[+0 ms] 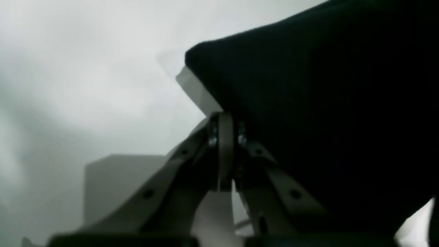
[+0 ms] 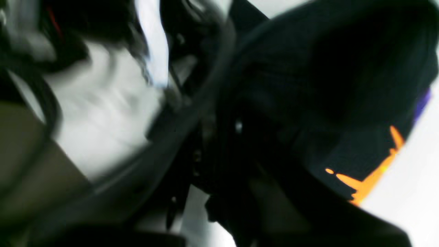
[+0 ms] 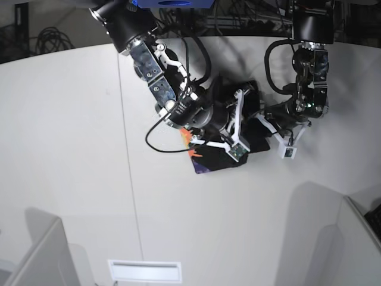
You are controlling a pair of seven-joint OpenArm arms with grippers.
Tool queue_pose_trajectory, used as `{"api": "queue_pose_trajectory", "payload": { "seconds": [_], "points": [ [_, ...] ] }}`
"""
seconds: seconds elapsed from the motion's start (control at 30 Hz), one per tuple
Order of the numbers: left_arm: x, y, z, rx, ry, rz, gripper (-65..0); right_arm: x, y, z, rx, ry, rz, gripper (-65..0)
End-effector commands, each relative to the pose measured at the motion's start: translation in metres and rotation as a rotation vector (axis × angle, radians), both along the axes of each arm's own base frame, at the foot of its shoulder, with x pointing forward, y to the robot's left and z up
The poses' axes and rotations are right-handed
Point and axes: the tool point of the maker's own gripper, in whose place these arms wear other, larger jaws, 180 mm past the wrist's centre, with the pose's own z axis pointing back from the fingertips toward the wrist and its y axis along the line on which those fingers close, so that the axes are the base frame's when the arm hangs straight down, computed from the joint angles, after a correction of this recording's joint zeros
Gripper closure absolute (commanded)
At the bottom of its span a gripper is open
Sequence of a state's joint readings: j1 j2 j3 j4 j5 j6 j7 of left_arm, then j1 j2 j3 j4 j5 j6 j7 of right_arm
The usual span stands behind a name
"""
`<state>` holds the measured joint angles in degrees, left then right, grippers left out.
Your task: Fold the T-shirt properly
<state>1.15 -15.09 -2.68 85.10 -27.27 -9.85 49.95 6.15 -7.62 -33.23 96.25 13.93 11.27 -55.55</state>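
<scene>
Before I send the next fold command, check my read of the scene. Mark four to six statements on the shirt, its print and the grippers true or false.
1. Orange print shows on the shirt. True.
2. The left gripper stands wide open. False: its fingers are closed together.
3. The shirt lies fully spread out in a single flat layer. False: it is bunched and partly folded over, with plain black cloth beside the print.
4. In the base view, the right gripper is over the shirt. True.
5. The print is plain green. False: it shows orange and purple.
6. Both arms reach in over the same white table. True.
</scene>
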Motion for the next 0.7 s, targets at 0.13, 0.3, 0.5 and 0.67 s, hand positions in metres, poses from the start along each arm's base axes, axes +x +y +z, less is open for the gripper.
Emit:
{"api": "queue_pose_trajectory", "payload": {
  "seconds": [0.13,0.3,0.5,0.67],
  "points": [
    [-0.003,0.007,-0.001,0.022,0.019,0.003,0.0,0.013,0.016,0.016,0.116,0.036,-0.023,0.0],
    [-0.002,0.008,0.000,0.022,0.017,0.004,0.0,0.013,0.013,0.010,0.104,0.050,-0.029,0.0],
    [-0.002,0.007,0.002,0.015,0.011,0.006,0.0,0.012,0.014,0.009,0.103,0.053,-0.025,0.0],
    [-0.006,0.013,0.002,0.019,0.041,0.017,0.0,0.013,0.013,0.007,0.102,0.058,-0.032,0.0]
  ]
}}
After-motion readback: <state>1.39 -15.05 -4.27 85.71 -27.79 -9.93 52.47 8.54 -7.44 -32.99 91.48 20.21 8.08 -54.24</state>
